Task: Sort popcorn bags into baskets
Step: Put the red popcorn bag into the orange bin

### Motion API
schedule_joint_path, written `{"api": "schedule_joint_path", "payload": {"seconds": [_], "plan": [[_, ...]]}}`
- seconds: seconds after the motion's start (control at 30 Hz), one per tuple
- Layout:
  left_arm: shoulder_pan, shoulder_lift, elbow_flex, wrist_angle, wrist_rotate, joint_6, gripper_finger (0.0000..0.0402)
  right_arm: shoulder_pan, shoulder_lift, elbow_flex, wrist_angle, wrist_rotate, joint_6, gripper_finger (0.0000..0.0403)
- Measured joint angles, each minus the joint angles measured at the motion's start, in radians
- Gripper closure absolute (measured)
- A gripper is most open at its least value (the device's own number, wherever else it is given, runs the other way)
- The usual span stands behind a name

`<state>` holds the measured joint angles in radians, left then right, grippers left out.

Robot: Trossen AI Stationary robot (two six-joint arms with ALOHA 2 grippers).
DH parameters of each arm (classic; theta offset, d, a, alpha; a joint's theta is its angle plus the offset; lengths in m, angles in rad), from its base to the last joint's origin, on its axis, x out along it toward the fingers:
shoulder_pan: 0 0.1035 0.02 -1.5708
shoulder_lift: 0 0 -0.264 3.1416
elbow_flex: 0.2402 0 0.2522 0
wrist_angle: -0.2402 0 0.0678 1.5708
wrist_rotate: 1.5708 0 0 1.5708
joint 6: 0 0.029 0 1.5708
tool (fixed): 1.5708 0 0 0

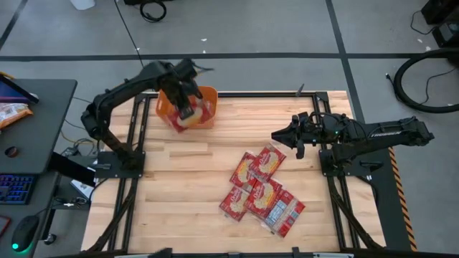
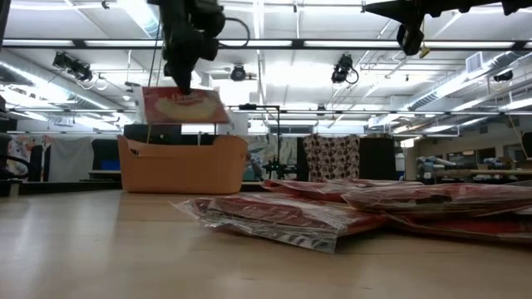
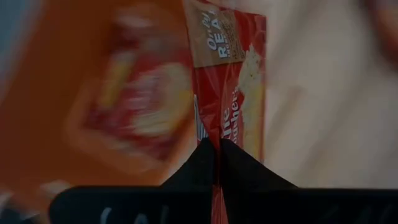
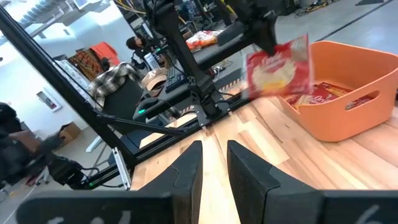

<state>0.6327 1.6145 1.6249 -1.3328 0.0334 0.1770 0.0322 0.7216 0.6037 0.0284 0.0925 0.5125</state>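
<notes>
The basket (image 1: 188,107) stood at the worktop's (image 1: 179,186) far left corner, with packets (image 4: 323,93) lying inside it. The left pincer (image 1: 185,92) hung above the basket, holding one bag (image 2: 183,105) over it. The other bags (image 1: 262,190) lay heaped right of centre toward the near edge, and the right pincer (image 1: 281,135) hovered beyond them, empty.

Grey floor (image 1: 287,29) with dark lines. Ceiling strip lights (image 2: 374,43). Dark side desk (image 1: 43,115), keyboard (image 1: 14,188), mouse (image 1: 25,233).
</notes>
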Motion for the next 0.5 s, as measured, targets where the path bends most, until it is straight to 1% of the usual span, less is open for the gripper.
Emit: {"api": "schedule_joint_path", "payload": {"seconds": [0.13,0.23,0.33,0.5], "plan": [[0.067,0.001,0.0,0.069,-0.084,0.135,0.0387,0.0,0.0,0.0,0.0,0.04,0.0,0.0324],[0.089,0.001,-0.001,0.146,-0.14,0.282,0.0387,0.0,0.0,0.0,0.0,0.083,0.0,0.0324],[0.096,0.001,-0.028,0.233,-0.143,0.457,0.0387,0.0,0.0,0.0,-0.001,0.121,0.0,0.0324],[0.093,0.004,-0.124,0.257,-0.116,0.711,0.0381,0.0,0.0,0.0,-0.001,0.186,0.001,0.0324]]}}
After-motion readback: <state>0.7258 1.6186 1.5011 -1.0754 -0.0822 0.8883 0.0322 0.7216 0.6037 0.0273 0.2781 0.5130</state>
